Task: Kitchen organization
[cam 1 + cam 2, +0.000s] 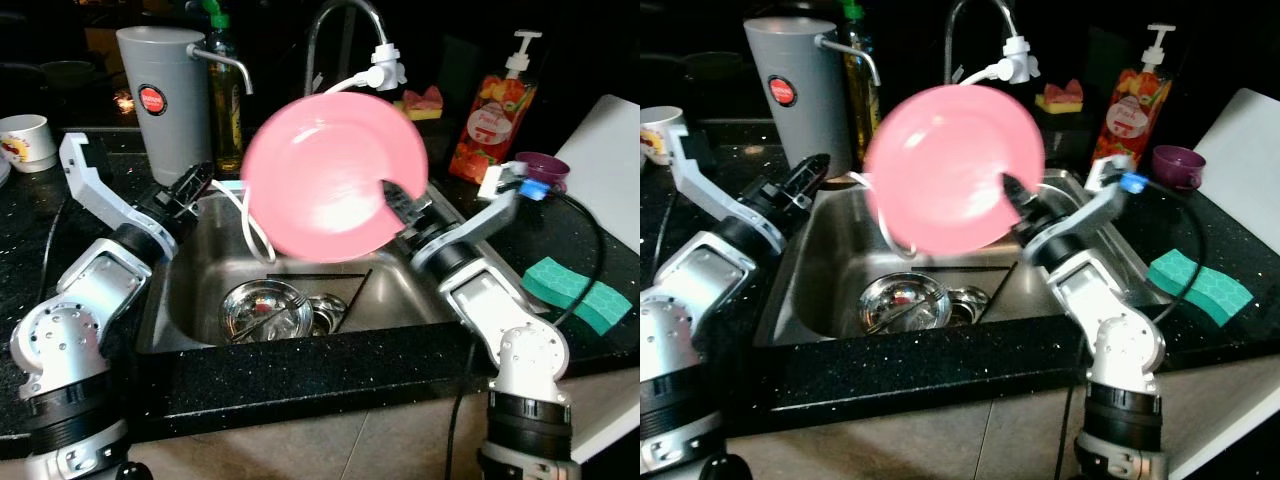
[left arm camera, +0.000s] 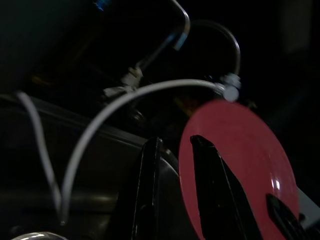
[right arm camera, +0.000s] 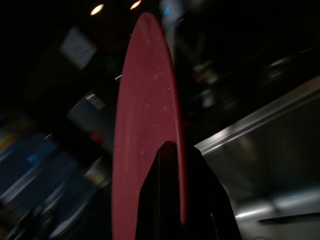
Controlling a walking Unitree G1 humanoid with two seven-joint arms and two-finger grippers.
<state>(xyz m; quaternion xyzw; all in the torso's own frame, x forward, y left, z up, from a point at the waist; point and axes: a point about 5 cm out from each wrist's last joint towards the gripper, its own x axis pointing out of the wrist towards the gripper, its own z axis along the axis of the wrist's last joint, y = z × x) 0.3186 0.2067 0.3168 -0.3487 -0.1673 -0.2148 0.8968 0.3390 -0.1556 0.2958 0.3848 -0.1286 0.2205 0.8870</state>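
The pink plate (image 1: 330, 175) stands on edge above the sink (image 1: 400, 290), pinched at its rim by the right hand (image 1: 392, 205). The left hand (image 1: 195, 185) hovers beside it at the sink's left edge, fingers slightly apart and empty. A steel bowl (image 1: 265, 310) and utensils lie in the sink, so I judge the tidying far from done.

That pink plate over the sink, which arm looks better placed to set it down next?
Right, probably: the right tool already grips the pink plate by its rim, while the left tool hangs beside it.
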